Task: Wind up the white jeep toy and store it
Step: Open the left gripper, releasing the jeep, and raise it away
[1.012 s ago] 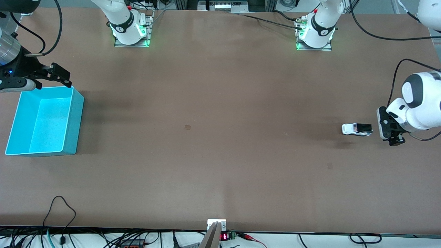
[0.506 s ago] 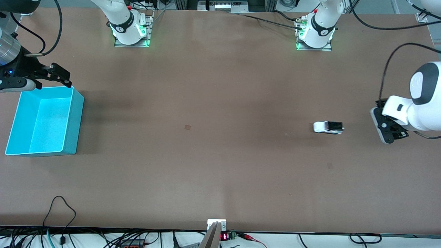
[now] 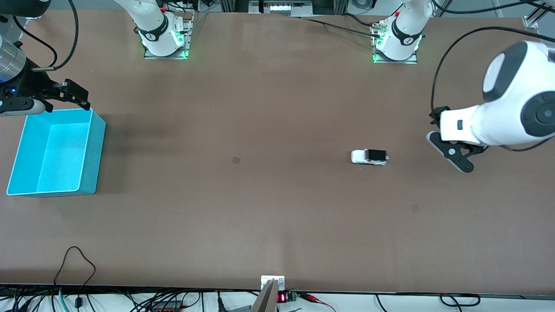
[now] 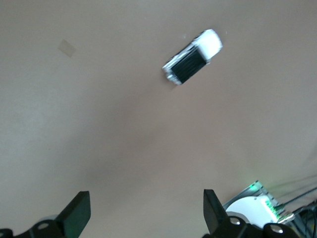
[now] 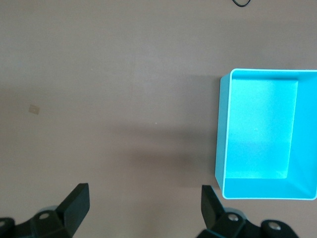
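The white jeep toy (image 3: 369, 157), white at the front with a black rear roof, stands on its wheels on the bare brown table toward the left arm's end. Its white nose points toward the right arm's end. My left gripper (image 3: 455, 157) hangs open and empty over the table beside it, apart from it. The left wrist view shows the jeep (image 4: 193, 57) well off from my open left gripper (image 4: 143, 218). My right gripper (image 3: 74, 95) waits open and empty beside the farther corner of the cyan bin (image 3: 97, 143). The right wrist view has the open right gripper (image 5: 143, 206) and the empty bin (image 5: 220, 134).
A small dark mark (image 3: 236, 160) lies mid-table between the jeep and the bin, and a fainter one (image 3: 415, 208) nearer the front camera. The arm bases (image 3: 164, 39) (image 3: 396, 43) stand along the table's farther edge. Cables (image 3: 78, 260) trail over its nearest edge.
The jeep has rolled across the table toward the right arm's end, away from my left gripper. The left arm has risen and swung. The right arm has not moved.
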